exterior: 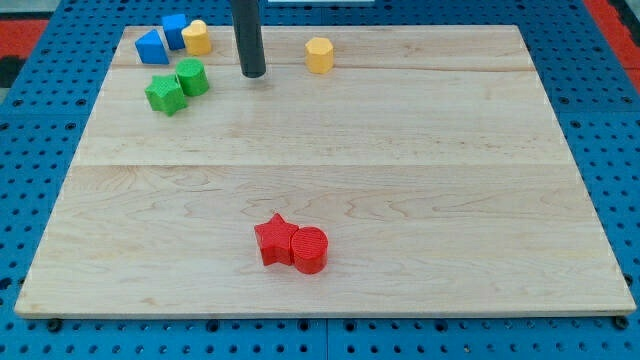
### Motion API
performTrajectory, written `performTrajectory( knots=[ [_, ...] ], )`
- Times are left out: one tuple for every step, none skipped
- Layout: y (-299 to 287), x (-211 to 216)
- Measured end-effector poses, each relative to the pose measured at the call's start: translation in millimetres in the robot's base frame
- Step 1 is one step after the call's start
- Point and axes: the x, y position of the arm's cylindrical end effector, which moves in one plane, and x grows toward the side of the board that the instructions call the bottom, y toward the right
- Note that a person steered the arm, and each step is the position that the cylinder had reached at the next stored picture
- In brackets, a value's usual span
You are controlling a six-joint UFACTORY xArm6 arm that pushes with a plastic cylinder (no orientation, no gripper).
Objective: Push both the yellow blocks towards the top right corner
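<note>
Two yellow blocks lie near the view's top. One yellow block [196, 37] sits at the top left, touching a blue block [175, 29]. The other yellow block, a hexagon [319, 55], sits near the top centre. My tip [253, 73] rests on the board between them, roughly 65 px left of the yellow hexagon and about 60 px right of the other yellow block, touching neither.
A second blue block [152, 47] lies at the top left. A green star [165, 95] and a green cylinder [192, 77] touch below it. A red star [275, 240] and a red cylinder [309, 250] touch near the bottom centre. The wooden board [450, 200] lies on a blue pegboard.
</note>
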Motion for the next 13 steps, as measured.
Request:
performTrajectory(
  knots=[
    [-3,85],
    [-218,149],
    [-220,144],
    [-219,110],
    [-219,15],
    [-220,-3],
    [-214,-72],
    [-198,-105],
    [-161,-103],
    [-101,-103],
    [-90,-78],
    [-58,-51],
    [-20,-46]
  ],
)
